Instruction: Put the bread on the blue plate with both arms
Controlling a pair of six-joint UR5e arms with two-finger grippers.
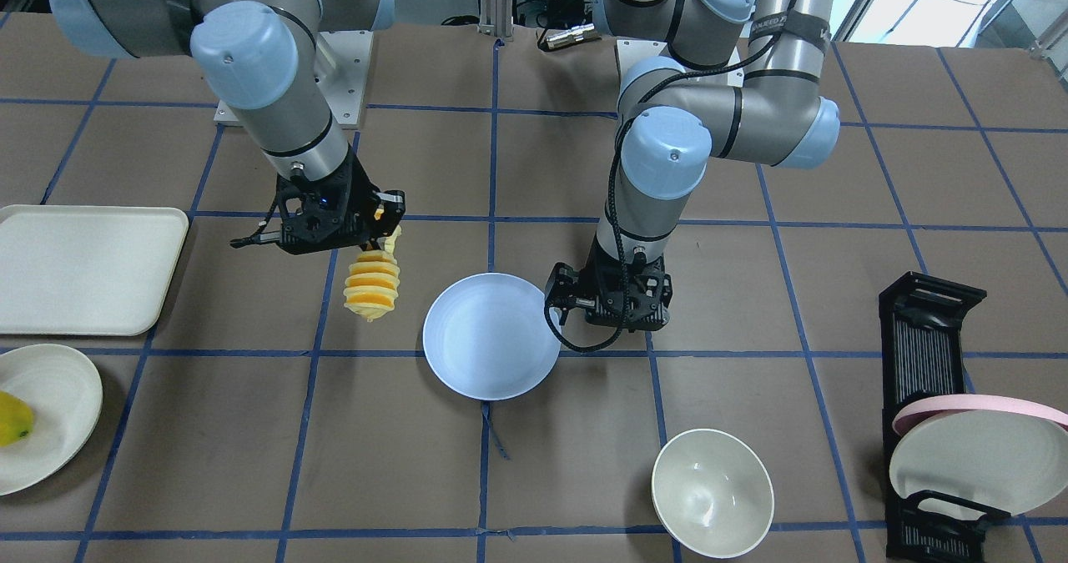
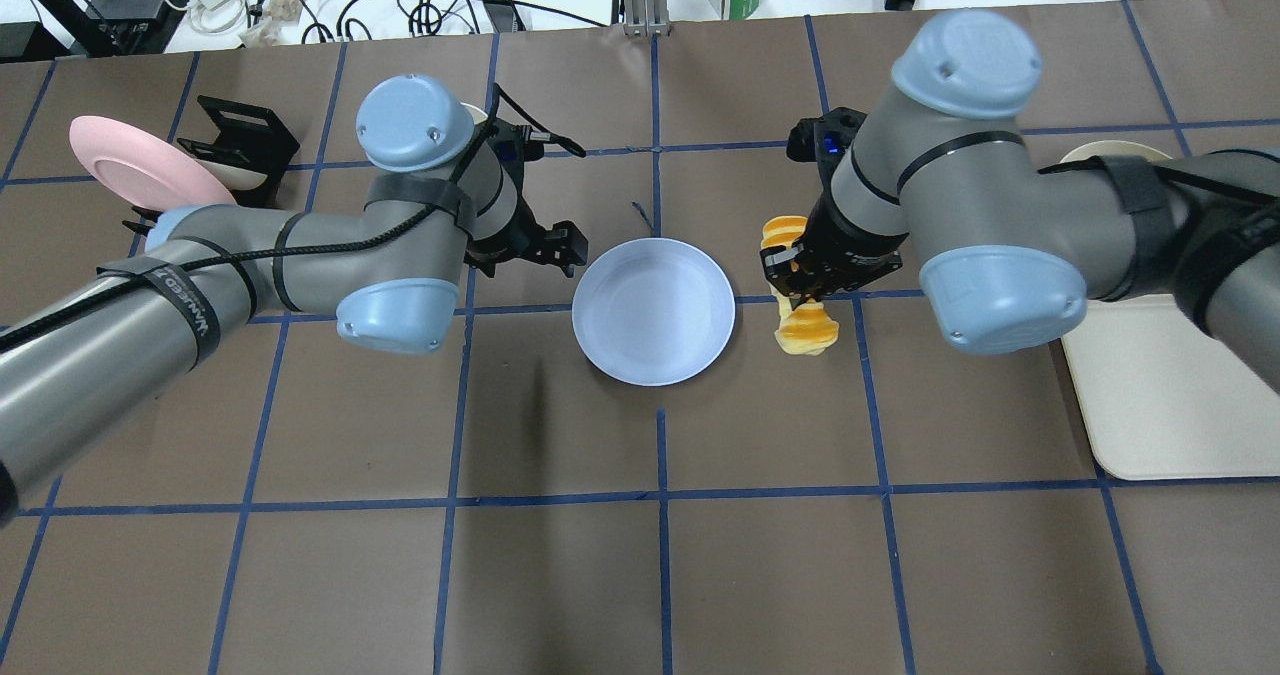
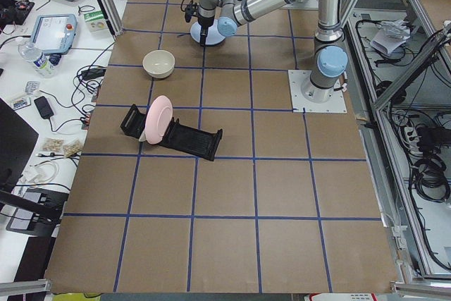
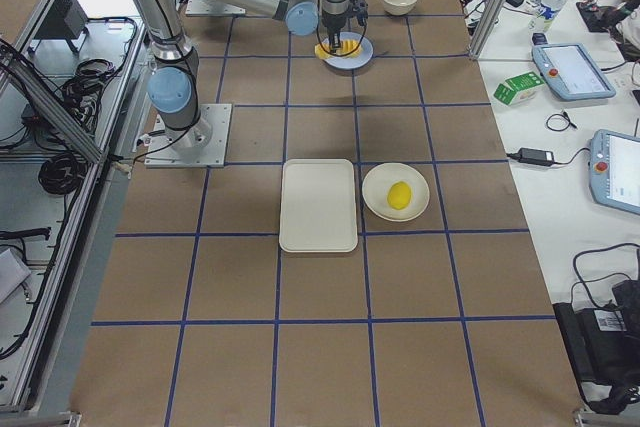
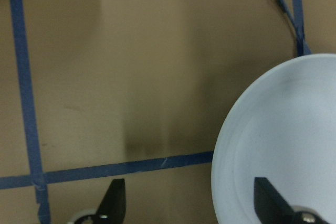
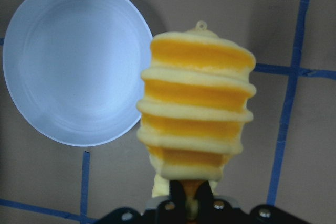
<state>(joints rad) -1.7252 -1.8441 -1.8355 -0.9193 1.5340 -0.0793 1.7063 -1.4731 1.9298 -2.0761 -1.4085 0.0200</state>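
Observation:
The bread (image 1: 373, 284), an orange and pale yellow ridged loaf, hangs by one end from my right gripper (image 1: 388, 217), which is shut on it. It hangs above the table beside the blue plate (image 1: 488, 338), not over it. The right wrist view shows the bread (image 6: 197, 108) with the plate (image 6: 73, 61) to its left. My left gripper (image 1: 557, 300) is open at the plate's opposite edge. In the left wrist view its fingers (image 5: 116, 200) straddle the plate's rim (image 5: 226, 145). From overhead the plate (image 2: 655, 310) lies between the left gripper (image 2: 568, 247) and the bread (image 2: 805, 330).
A cream tray (image 1: 83, 267) and a cream plate (image 1: 50, 417) with a yellow-green fruit (image 1: 12, 419) lie on the right arm's side. A white bowl (image 1: 712, 492) and a black dish rack (image 1: 922, 354) holding a pink plate (image 1: 976, 403) stand on the left arm's side.

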